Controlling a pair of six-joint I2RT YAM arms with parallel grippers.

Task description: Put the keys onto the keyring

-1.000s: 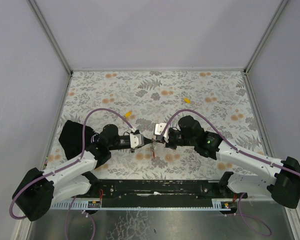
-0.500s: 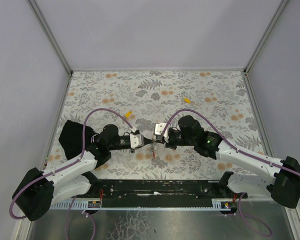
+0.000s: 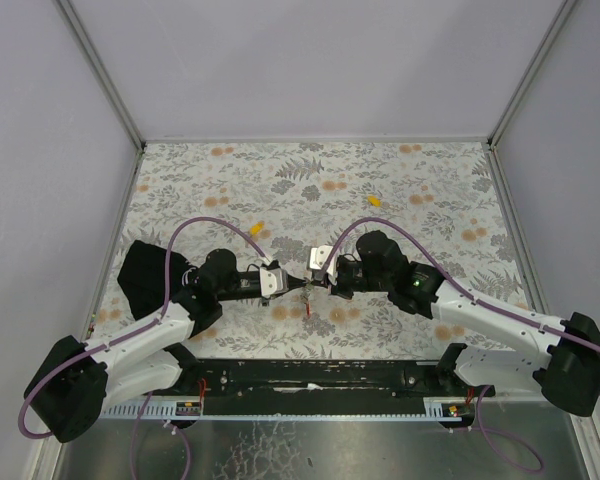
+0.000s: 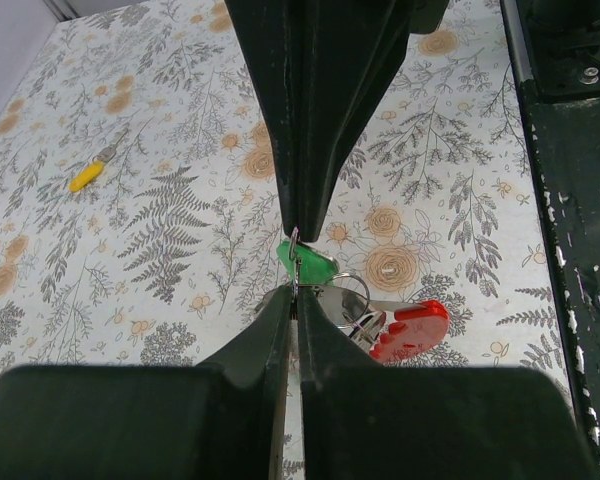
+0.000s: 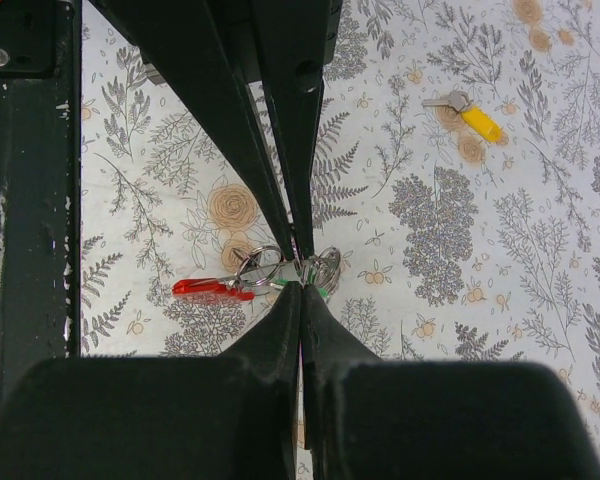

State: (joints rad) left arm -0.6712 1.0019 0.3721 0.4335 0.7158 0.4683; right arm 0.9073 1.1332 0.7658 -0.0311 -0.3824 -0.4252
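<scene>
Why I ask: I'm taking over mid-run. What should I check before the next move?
1. Left gripper shut: ok.
2. Right gripper shut: ok.
3. Tips lined up: ok, they meet end to end at the green key and keyring.
4. Green key threaded on keyring: cannot tell, the fingers hide the join.
5. Yellow keys on keyring: not ok, both lie loose on the table.

Green key point(image 4: 308, 264) against red-tabbed keyring point(image 4: 410, 330); yellow keys point(image 4: 85, 177) lie apart.
</scene>
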